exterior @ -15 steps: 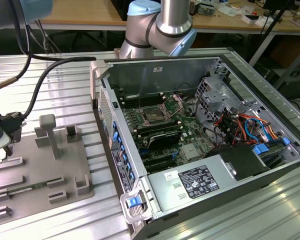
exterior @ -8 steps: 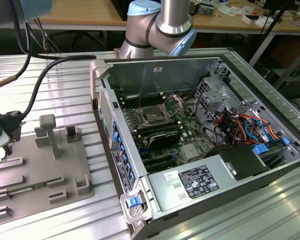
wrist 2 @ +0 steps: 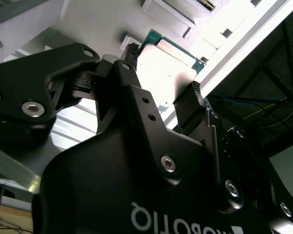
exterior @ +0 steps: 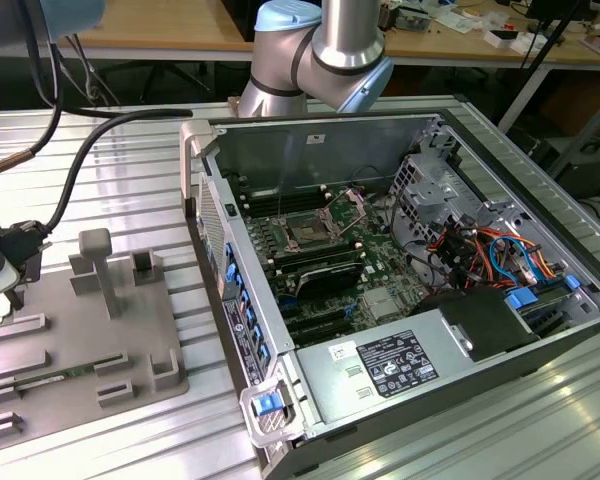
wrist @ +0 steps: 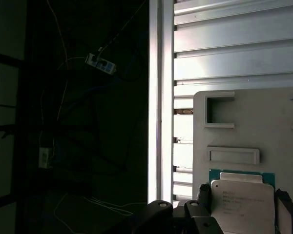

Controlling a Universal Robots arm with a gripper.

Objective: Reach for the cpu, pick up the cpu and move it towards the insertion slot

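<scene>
While the fingers (wrist: 203, 195) grip its two opposite edges, the cpu (wrist: 241, 207) sits between them, flat and square, with a silvery-white top and a thin green rim.

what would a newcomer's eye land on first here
The open computer case sits across the middle and right of the exterior view, with the insertion slot showing inside it. On the exterior view's left lies a grey tray. In the second wrist view the black gripper is right at the silvery cpu.
</scene>
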